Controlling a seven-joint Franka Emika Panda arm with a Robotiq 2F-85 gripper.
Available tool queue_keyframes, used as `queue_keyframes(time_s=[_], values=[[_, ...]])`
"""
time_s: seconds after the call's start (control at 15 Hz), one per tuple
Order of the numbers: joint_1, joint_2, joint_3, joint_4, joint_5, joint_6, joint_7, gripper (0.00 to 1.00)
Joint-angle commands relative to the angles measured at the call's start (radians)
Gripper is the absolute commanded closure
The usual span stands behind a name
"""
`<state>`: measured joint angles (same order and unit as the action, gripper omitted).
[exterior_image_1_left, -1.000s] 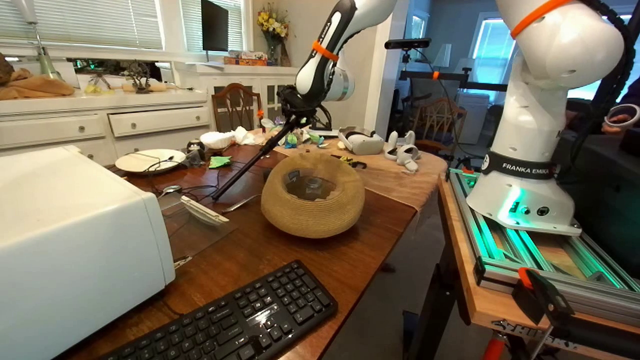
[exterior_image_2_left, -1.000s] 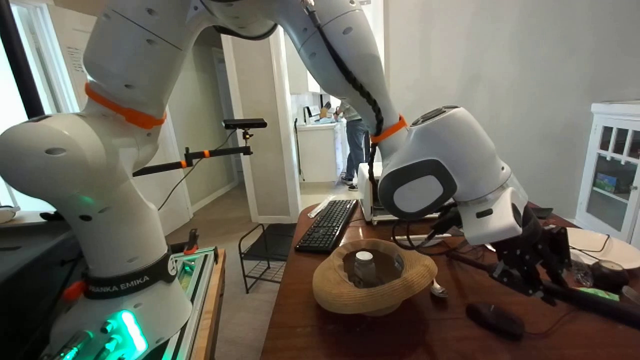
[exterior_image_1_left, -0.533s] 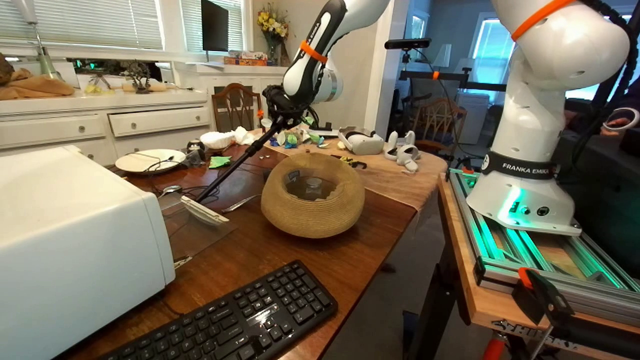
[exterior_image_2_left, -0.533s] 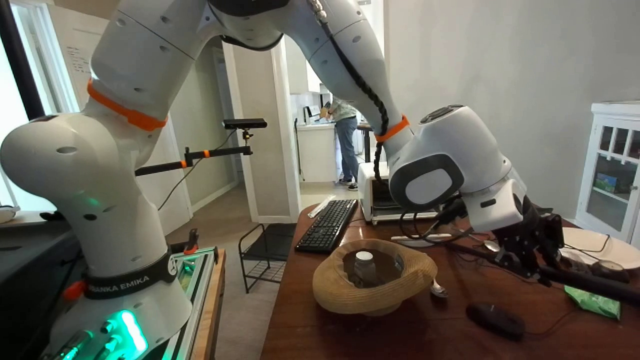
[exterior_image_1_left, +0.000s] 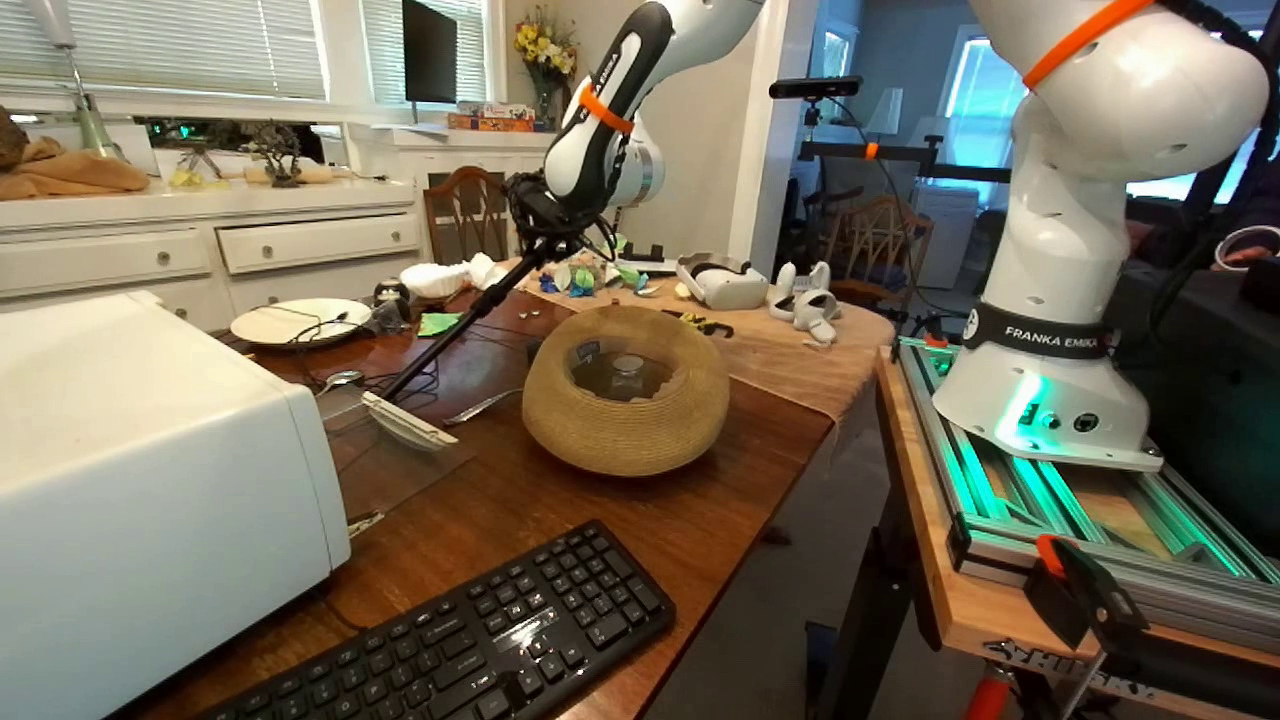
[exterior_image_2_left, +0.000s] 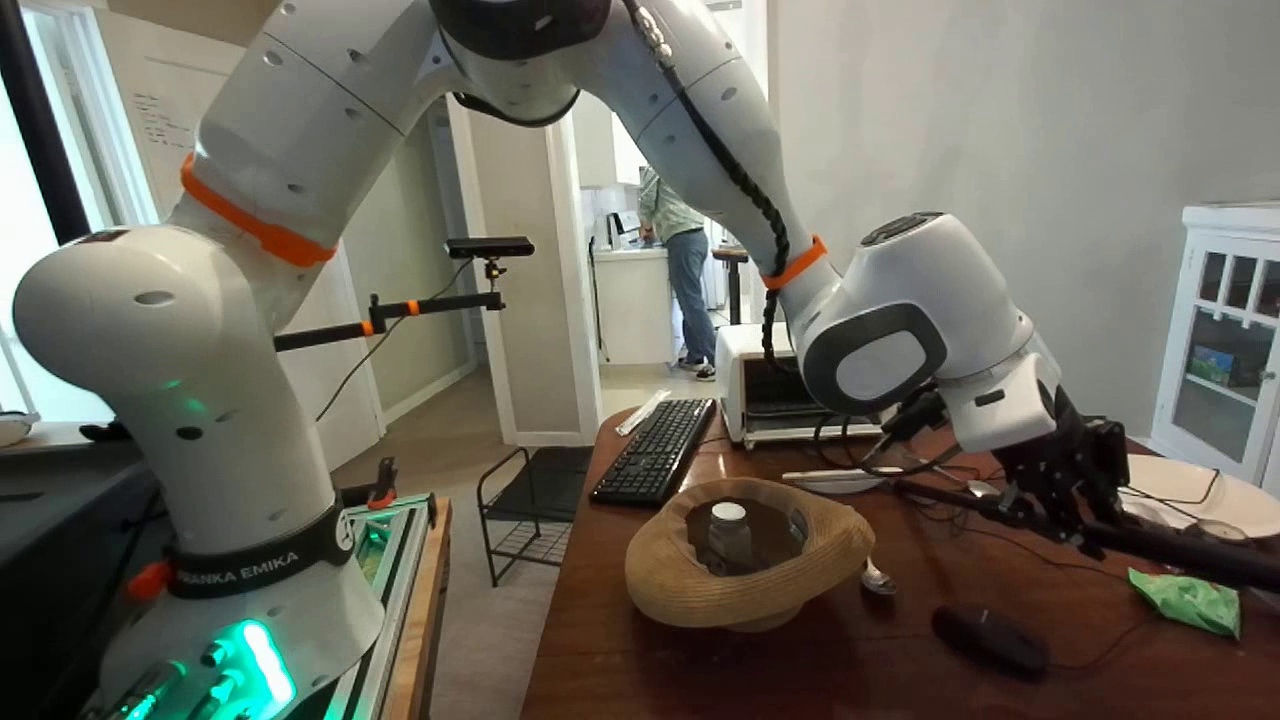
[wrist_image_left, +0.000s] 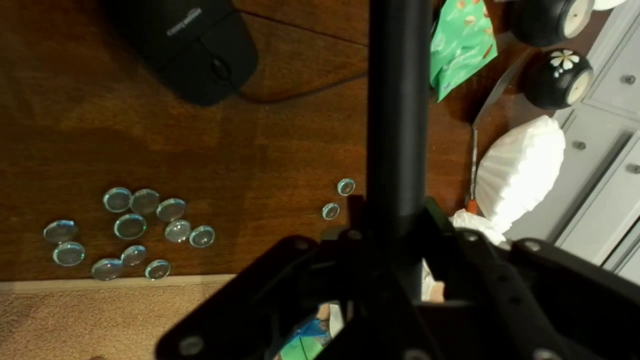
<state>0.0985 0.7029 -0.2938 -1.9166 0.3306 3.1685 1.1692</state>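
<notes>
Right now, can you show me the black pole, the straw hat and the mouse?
Black pole (wrist_image_left: 398, 112), wrist view: its shaft.
Straw hat (exterior_image_2_left: 725, 600), in an exterior view: its woven brim.
Mouse (exterior_image_2_left: 990, 640), in an exterior view: its top.

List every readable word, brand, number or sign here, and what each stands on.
"FRANKA EMIKA": black band on robot base.
"EMIKA": arm link.
"HUSKY", partly obscured: wooden workbench.
Probably "amazon basics", blurred: mouse.
Too small or blurred: keyboard legends, straw hat tag, door writing, print on boxes.
</notes>
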Motion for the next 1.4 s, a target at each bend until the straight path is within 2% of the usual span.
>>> queue_keyframes(time_s=[0.0,0.4,0.8,1.33], values=[[0.031,0.043,-0.019,0.062,0.029,-0.041,0.020,0.93],[0.018,0.057,0.020,0.103,0.018,-0.113,0.034,0.93],[-0.069,-0.017,0.110,0.122,0.010,-0.295,0.020,0.93],[-0.065,-0.155,0.074,0.114,-0.050,-0.393,0.018,0.93]])
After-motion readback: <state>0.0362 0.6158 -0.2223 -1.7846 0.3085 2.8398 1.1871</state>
